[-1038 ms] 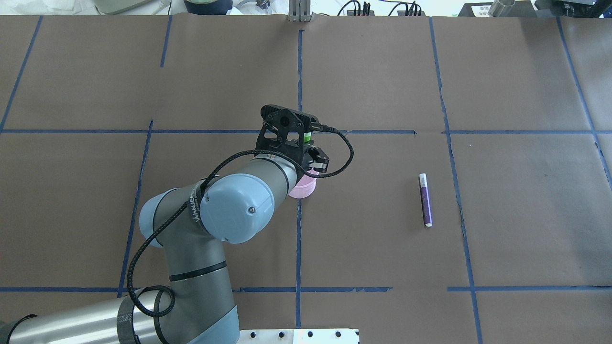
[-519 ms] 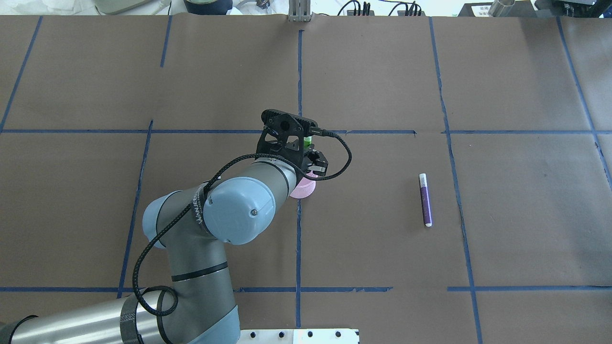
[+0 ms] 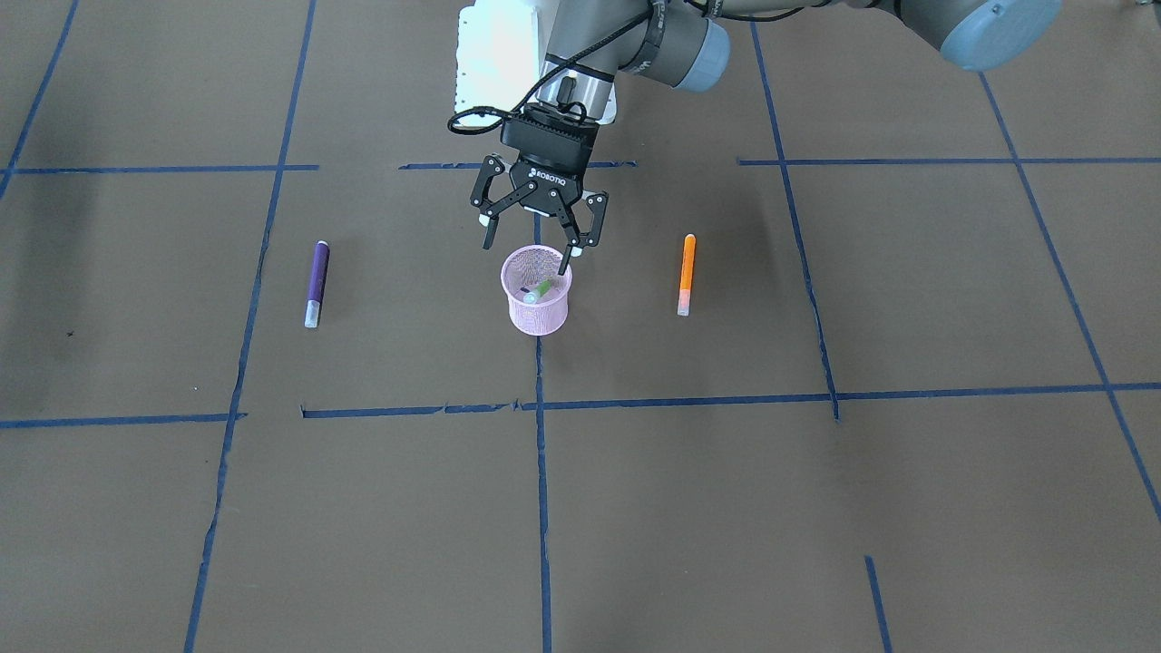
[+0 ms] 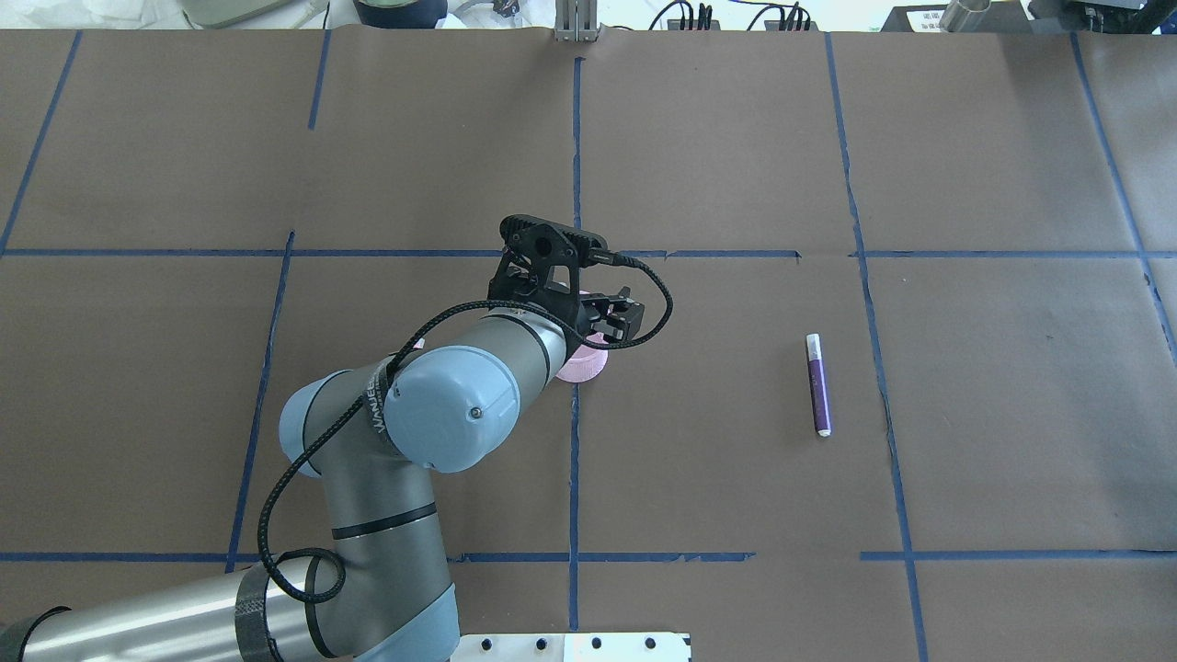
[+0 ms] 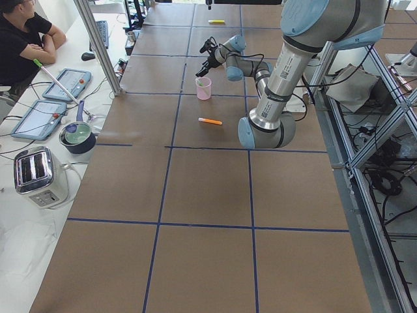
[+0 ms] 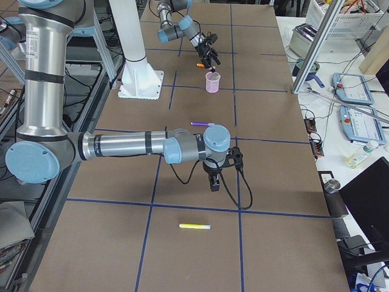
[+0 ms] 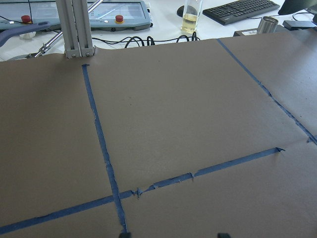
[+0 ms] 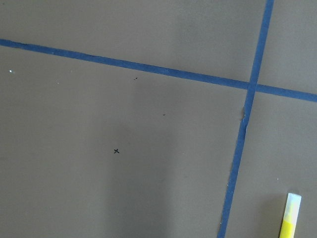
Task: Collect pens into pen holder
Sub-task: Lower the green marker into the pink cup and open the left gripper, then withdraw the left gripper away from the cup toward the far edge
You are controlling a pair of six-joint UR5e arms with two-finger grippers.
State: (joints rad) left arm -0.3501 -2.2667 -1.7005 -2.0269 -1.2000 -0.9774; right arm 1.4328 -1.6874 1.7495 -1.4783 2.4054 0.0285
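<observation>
Exterior front-facing shows your risk: the left gripper point(image 3: 526, 257), jaws spread, hangs close over the rim of the holder point(image 3: 537, 317); swing sideways and you could tip it. Left to right: purple pen point(image 3: 316, 283), holder with green pen point(image 3: 538, 291) just under that gripper, orange pen point(image 3: 687, 274). Whether the right gripper point(image 6: 213, 184) is apart, you cannot tell.

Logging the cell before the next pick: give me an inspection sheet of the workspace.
Surface: brown-papered table, blue tape grid.
Job's things: green pen in pink pen holder; purple pen and orange pen lying on table.
Clutter: yellow marker lying on table.
End effectors: left end effector open above holder; right end effector above table, state unclear.
Cables: black cable looping at left wrist.
Surroundings: seated operator, toaster beside table.
</observation>
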